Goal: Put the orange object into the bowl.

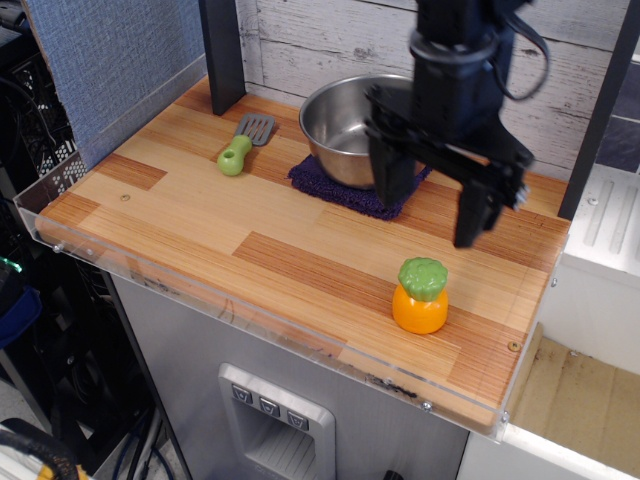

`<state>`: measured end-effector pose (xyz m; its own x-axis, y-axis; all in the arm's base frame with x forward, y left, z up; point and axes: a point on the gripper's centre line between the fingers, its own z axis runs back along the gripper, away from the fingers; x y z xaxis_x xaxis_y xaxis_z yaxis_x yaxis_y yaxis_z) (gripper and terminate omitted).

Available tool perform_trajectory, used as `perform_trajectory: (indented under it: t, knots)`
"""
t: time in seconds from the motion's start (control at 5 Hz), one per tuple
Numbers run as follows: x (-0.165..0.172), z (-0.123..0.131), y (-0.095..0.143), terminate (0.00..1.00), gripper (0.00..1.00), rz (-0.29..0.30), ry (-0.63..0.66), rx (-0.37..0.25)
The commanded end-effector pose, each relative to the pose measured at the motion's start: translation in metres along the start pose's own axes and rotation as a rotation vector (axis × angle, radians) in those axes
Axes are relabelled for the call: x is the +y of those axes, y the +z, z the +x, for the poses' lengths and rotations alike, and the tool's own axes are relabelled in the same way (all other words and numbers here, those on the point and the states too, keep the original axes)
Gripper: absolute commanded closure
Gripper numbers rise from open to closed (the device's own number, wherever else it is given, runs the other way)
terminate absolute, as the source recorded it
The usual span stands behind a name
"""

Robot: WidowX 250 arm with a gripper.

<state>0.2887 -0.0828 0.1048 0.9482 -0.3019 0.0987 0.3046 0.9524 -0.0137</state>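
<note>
The orange object (420,297), a small glossy orange toy fruit with a bumpy green cap, stands upright near the front right of the wooden table. My gripper (432,205) hangs open above and just behind it, its two black fingers (475,205) spread wide with nothing between them. The shiny steel bowl (343,125) sits at the back of the table on a dark purple cloth (340,185); the arm covers the bowl's right half.
A grey spatula with a green handle (240,147) lies left of the bowl. A clear plastic lip (250,300) runs along the table's front edge. Black posts stand at the back left (222,50) and far right (598,110).
</note>
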Motion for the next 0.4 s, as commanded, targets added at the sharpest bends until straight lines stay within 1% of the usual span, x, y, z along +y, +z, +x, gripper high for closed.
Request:
perform_trajectory:
  t: [0.0, 0.2]
  knots:
    - [0.0042, -0.0047, -0.0109, 0.0, 0.0, 0.011, 0.021, -0.011]
    - [0.0071, -0.0032, -0.02, 0.0, 0.0, 0.017, 0.019, 0.013]
